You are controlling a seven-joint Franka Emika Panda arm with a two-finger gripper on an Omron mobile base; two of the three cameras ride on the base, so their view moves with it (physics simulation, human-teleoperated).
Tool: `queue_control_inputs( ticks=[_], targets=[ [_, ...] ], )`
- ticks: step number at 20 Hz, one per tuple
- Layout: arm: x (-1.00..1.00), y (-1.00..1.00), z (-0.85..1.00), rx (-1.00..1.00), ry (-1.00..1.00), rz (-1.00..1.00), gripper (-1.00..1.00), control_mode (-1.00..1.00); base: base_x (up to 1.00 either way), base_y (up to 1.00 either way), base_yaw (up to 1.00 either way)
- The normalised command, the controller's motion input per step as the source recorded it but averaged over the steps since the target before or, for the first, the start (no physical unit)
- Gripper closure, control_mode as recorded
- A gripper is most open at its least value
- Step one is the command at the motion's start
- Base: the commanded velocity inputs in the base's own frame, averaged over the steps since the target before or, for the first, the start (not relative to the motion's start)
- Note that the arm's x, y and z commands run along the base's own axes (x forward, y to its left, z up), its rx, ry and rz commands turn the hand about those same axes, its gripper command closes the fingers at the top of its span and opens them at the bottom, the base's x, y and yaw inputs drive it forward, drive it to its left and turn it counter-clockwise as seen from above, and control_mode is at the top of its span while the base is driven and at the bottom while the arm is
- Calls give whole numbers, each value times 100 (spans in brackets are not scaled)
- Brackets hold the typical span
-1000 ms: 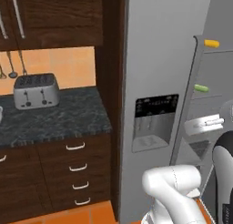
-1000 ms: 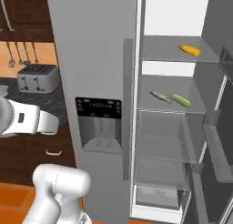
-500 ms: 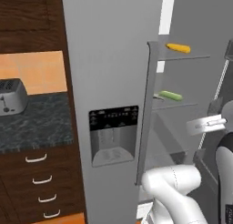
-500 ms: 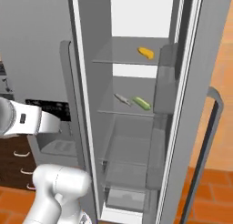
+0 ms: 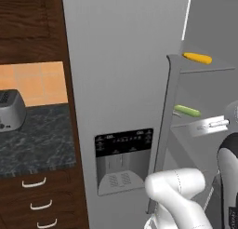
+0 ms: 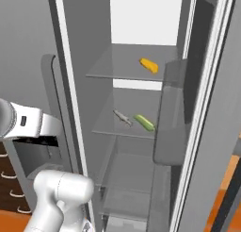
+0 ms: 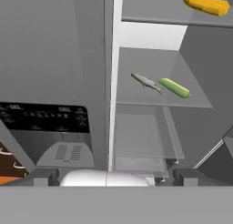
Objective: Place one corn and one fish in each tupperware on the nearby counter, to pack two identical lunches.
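Note:
The fridge stands open in front of me. A plain yellow corn [image 6: 148, 65] [image 7: 207, 4] [image 5: 197, 58] lies on the upper glass shelf. One shelf lower, a pale slender fish [image 6: 122, 117] [image 7: 146, 81] lies beside a second corn with green husk [image 6: 144, 122] [image 7: 174, 87] [image 5: 187, 111]. My gripper [image 7: 116, 176] is open and empty, well short of the shelves, facing the edge of the shut fridge door. The tupperware is out of view. A stretch of the counter [image 5: 42, 139] shows at the left.
A silver toaster [image 5: 7, 111] sits on the counter above drawers [image 5: 35, 182]. The shut fridge door carries a dispenser panel [image 5: 123, 158] and a tall handle [image 5: 162, 130]. The open door [image 6: 174, 113] with its bins stands at the right of the shelves.
The whole picture has shifted: the cameras have swung to the right, from the counter and toaster toward the open fridge. The food on the shelves lies as before. The gripper stays open.

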Motion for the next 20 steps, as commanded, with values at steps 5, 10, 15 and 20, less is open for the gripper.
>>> queue_control_inputs(
  ticks=[5,10,15,20],
  targets=[
    [0,0,0,0,0,0,-100,100,2,-75,-1],
    [0,0,0,0,0,0,-100,100,39,-16,-3],
    [-1,-11,48,-1,11,-2,-100,-100,0,0,0],
    [-7,-35,63,-5,-5,4,-100,-100,0,0,0]
  ],
)
